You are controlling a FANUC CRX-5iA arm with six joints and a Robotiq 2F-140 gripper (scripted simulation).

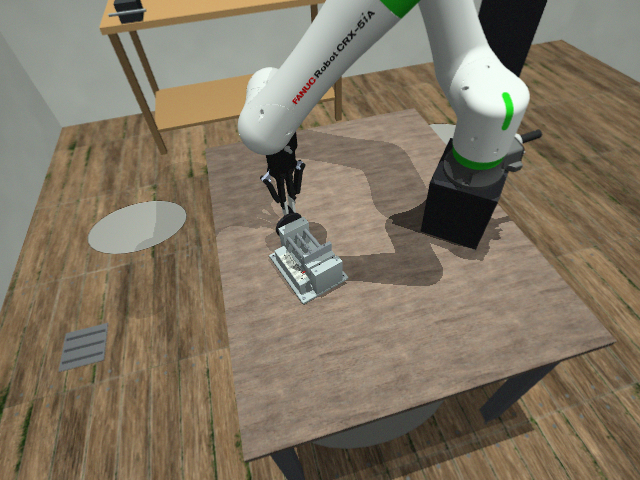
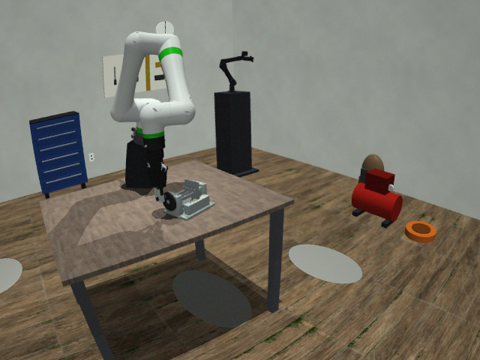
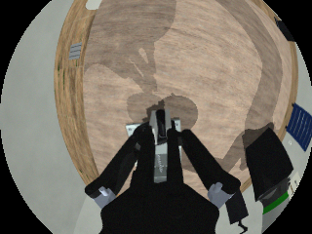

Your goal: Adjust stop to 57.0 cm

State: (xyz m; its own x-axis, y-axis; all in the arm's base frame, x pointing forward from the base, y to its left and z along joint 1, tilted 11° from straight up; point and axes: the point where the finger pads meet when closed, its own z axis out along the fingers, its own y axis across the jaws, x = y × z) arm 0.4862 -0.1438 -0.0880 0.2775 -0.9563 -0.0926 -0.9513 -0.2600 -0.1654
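One "FANUC Robot CRX-5iA" label on the white arm [image 1: 330, 62].

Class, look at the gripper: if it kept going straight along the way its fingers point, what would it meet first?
The gripper, shut on the handwheel, already touches it; pushing on, it would likely meet the table beneath, though depth is unclear.

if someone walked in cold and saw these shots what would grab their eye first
Most likely the big white arm, rising from a black pedestal at the table's far edge and folding down to the table top. Its gripper is shut on the crank of the dark handwheel at one end of a small grey stop fixture near the table's middle. Off the table, the red compressor and orange ring on the floor stand out by colour.
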